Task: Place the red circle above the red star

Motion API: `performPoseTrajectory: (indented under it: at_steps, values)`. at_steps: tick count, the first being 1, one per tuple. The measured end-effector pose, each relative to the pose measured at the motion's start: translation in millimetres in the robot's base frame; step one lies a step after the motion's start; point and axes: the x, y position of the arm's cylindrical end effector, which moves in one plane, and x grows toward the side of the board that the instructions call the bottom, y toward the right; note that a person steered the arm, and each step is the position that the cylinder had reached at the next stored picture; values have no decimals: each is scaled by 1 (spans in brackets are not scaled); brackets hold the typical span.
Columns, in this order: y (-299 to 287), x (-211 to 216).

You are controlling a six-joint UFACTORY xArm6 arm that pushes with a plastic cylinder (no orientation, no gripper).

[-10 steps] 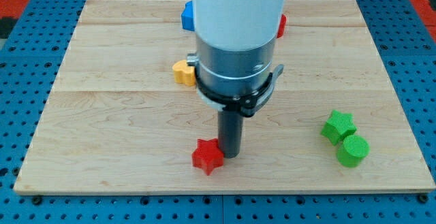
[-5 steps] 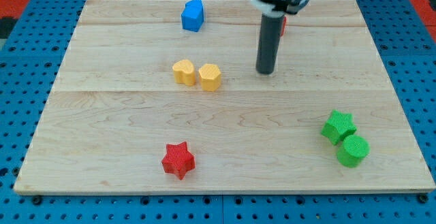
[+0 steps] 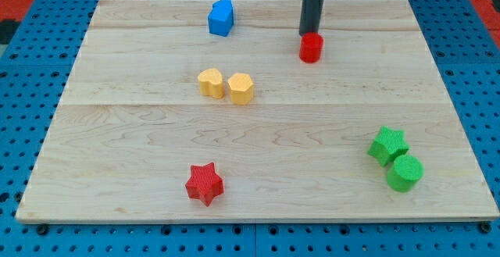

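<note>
Rig: 1 arm ending in a straight dark rod; there is no pincer on it, so no open or closed state shows.
My tip [image 3: 310, 35]: near the bench's top edge, right of the middle, at the top side of the red circle and touching it or all but touching it; the rod rises straight out of the view's top.
Red circle [image 3: 311, 48]: a short round block near the top edge, right of centre, directly below my tip in the view.
Red star [image 3: 205, 183]: near the bottom edge, left of centre, well apart from the red circle and from my tip.
Relation of the 2 red blocks: the circle lies far toward the top edge and to the right of the star, not in line above it.
Blue block [image 3: 222, 17]: angular, exact shape hard to tell, close to the top edge and left of the red circle.
Yellow blocks: 2 side by side and touching, left of the bench's centre; the left one [image 3: 209, 81] looks heart-like, the right one [image 3: 241, 87] roughly hexagonal.
Green star [image 3: 388, 144]: near the right edge, in the lower half.
Green circle [image 3: 405, 173]: just below the green star, touching it, toward the bottom right corner.
Bench [image 3: 125, 132]: pale wooden board on a blue pegboard [image 3: 23, 69].
</note>
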Motion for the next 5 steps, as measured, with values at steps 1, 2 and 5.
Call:
performPoseTrajectory:
  at_steps: [1,2,5]
  values:
    - [5,50]
    - [10,93]
    - [-20,192]
